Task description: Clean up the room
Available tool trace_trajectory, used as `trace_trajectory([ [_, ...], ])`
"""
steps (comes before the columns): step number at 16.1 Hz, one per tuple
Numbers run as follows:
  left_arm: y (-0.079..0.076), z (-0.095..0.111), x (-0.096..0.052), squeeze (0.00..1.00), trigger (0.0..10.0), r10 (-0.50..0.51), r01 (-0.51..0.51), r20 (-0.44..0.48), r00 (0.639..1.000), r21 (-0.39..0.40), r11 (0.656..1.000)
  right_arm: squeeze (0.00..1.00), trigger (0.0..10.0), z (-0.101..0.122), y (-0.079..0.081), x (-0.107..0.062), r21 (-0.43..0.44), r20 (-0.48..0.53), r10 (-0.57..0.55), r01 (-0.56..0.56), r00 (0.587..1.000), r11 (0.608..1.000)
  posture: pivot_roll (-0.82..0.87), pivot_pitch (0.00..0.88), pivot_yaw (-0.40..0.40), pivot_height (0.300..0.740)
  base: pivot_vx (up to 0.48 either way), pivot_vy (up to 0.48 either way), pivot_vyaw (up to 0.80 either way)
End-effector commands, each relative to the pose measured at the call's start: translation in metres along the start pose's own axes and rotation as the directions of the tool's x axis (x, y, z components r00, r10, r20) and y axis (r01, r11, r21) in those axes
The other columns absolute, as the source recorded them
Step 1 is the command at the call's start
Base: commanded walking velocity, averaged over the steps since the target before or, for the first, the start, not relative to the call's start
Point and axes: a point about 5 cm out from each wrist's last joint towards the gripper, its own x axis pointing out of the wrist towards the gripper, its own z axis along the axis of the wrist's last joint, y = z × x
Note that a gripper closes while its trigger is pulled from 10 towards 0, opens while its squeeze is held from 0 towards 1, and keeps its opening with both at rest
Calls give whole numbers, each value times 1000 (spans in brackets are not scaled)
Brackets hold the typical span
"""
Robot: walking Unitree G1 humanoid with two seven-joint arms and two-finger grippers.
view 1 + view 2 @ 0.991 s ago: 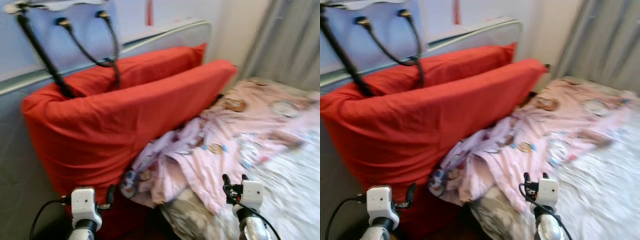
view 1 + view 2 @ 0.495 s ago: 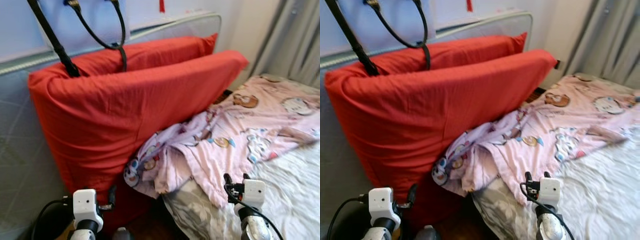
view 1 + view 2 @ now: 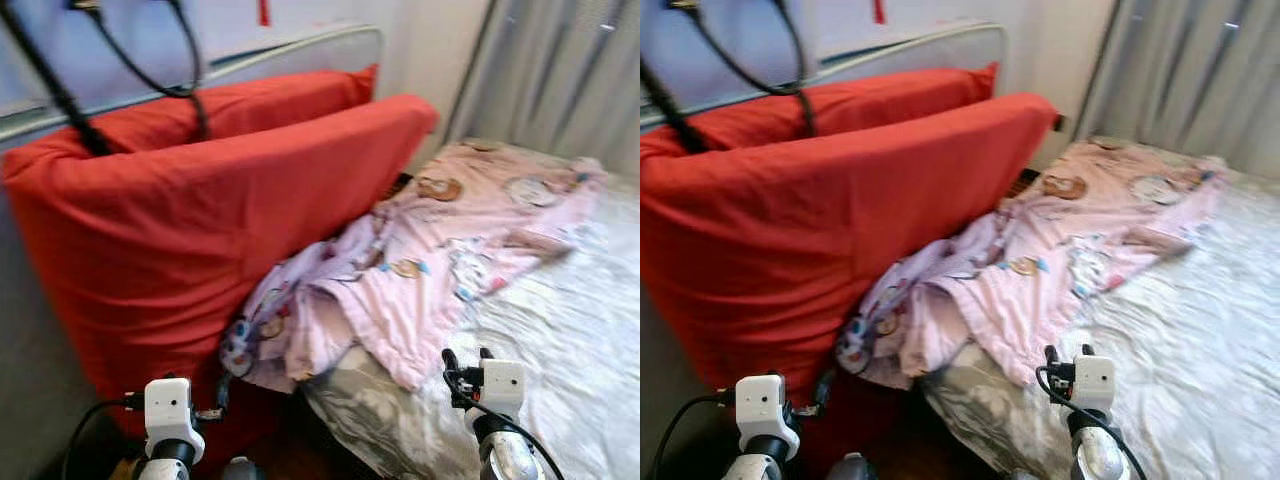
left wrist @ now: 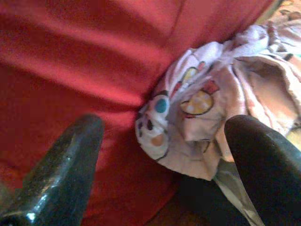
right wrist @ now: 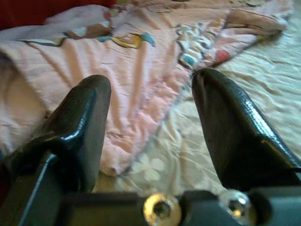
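A crumpled pink sheet with cartoon prints point(image 3: 430, 250) lies across the bed, bunched up against one big folded red mattress point(image 3: 200, 210) that leans on the headboard. My left gripper point(image 4: 160, 155) is low at the front, open, with the bunched end of the pink sheet point(image 4: 207, 99) and red mattress point(image 4: 84, 52) ahead of its fingers. My right gripper point(image 5: 150, 117) is open above the pink sheet's edge point(image 5: 122, 75) and the pale bed cover point(image 5: 244, 80). Both wrists, the left point(image 3: 168, 405) and the right point(image 3: 495, 385), sit at the bottom of the head views.
A pale blue bag with black handles point(image 3: 120, 50) hangs over the silver headboard rail point(image 3: 290, 50). Grey curtains point(image 3: 560, 70) hang at the back right. A white patterned bed cover point(image 3: 570, 340) spreads to the right. A dark gap point(image 3: 290, 440) lies below the mattress.
The camera has swung to the right, so mattress and bag shifted left and more curtain and bed cover show. The grippers keep their places at the picture's bottom.
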Motion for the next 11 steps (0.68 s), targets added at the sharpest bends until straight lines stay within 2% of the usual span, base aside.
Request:
trace_trajectory([
  [1,-3,1,3,0,10000,-12,12,0,1000,1,1000,0,10000,3,-1,2,0,7,-5,5,1000,1000,28,0,-34,646,0,0,0],
  [3,-3,1,3,0,10000,-14,14,-2,1000,0,1000,0,10000,2,-2,3,-8,-12,1,-1,1000,1000,29,0,-35,646,0,0,0],
  [5,-4,1,3,0,10000,-13,13,-3,1000,-1,1000,0,10000,2,-1,3,-14,-14,15,-15,1000,1000,29,0,-35,621,0,0,0],
  [6,-4,1,3,0,10000,-15,15,-4,1000,-1,1000,0,10000,5,0,3,13,20,16,-16,1000,1000,29,0,-35,621,0,0,0],
  [11,-4,0,5,0,10000,-19,19,-12,1000,-8,1000,0,10000,4,0,4,2,2,15,-15,1000,1000,28,0,-35,621,0,0,0],
])
